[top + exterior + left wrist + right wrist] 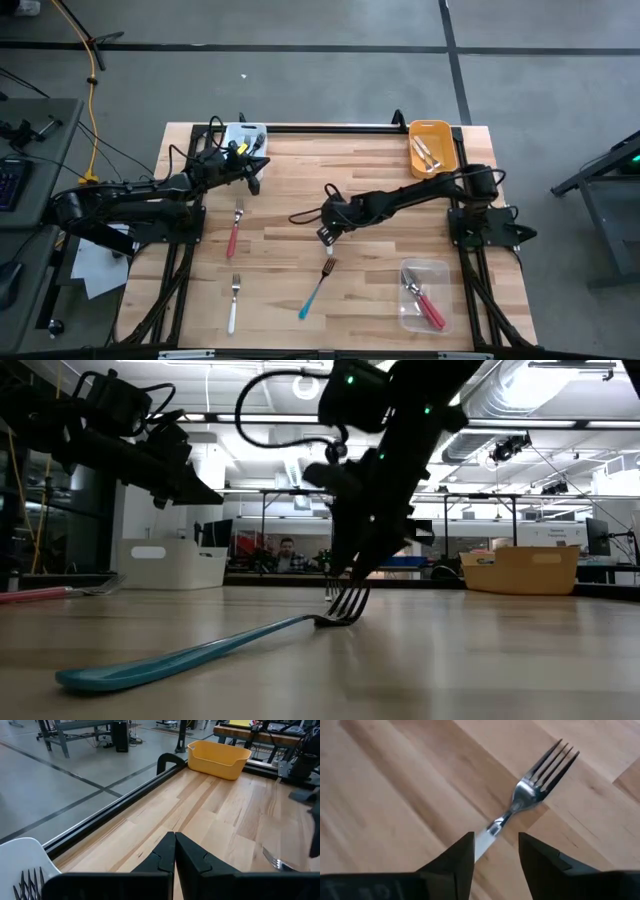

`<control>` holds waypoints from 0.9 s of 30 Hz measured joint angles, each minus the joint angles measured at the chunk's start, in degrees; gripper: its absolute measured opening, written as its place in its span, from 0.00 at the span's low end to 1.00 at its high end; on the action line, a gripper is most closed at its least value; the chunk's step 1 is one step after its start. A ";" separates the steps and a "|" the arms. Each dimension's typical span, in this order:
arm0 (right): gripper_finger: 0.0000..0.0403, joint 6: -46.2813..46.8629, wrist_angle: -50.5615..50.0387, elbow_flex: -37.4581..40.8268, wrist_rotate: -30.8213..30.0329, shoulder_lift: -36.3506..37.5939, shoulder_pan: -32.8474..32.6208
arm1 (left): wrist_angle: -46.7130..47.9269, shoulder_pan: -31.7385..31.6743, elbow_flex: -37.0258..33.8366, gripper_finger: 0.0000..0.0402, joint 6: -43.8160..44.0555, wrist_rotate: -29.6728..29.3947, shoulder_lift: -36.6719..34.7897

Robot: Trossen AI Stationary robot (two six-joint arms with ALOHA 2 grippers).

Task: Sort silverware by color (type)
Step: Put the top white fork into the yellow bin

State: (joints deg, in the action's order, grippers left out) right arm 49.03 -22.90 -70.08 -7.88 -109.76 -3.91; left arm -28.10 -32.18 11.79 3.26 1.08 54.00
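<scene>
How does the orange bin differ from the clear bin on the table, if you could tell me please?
The orange bin sits at the table's far right corner, while the clear bin sits at its near right. The orange bin is opaque and holds pale-handled pieces, whereas the clear bin is see-through and holds red-handled forks. Both are rectangular containers on the right arm's side with cutlery inside.

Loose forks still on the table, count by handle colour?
Red fork: 1
White fork: 2
Teal fork: 1
Total: 4 loose. Forks already in the bins are left out.
</scene>
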 joint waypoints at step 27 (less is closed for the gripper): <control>0.36 -2.55 -2.80 -0.23 -0.24 -3.03 4.56 | 0.48 0.00 0.00 0.00 0.07 0.00 0.00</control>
State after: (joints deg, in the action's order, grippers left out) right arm 46.47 -25.70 -70.31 -8.12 -112.79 0.64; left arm -27.61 -32.18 11.79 3.33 1.08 54.00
